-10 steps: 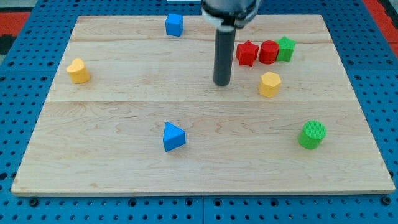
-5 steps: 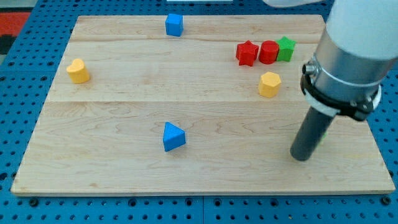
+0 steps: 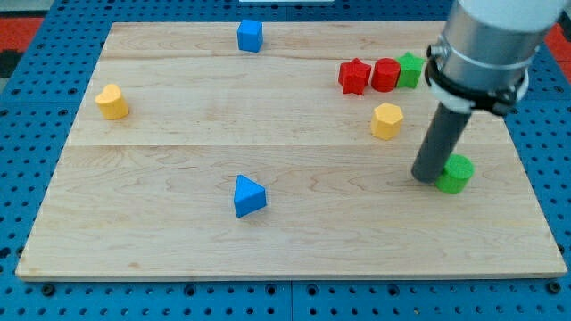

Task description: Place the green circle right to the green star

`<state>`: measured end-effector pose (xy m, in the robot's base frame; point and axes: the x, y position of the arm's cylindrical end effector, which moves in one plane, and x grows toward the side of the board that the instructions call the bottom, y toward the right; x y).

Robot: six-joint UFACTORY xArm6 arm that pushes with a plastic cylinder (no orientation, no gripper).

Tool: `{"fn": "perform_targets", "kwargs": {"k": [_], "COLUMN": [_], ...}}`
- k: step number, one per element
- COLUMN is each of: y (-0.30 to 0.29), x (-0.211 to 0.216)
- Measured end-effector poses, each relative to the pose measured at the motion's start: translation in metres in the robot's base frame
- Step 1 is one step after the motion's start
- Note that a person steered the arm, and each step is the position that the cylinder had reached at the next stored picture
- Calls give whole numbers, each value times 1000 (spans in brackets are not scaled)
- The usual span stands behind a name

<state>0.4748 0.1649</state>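
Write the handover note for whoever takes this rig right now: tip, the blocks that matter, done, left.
My tip is down on the board, against the left side of the green circle.
Green star sits near the view's top right, touching the red cylinder.
Done: tip is at the circle.
Left: the circle lies well below the star; push it up the board to the star's right.

Green circle [image 3: 456, 174], green star [image 3: 410, 69]

A robotics lab bench. A pale wooden board [image 3: 178, 169] lies on a blue perforated mounting plate [image 3: 553, 178], which shows on all sides, with small coloured blocks scattered on it.
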Motion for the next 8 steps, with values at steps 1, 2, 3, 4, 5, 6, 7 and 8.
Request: {"fn": "perform_targets", "kwargs": {"k": [1, 2, 3, 4, 5, 6, 7, 8], "y": [2, 3, -16, 28, 26, -7, 19, 19], "x": [-25, 18, 68, 83, 66, 47, 35, 70]}}
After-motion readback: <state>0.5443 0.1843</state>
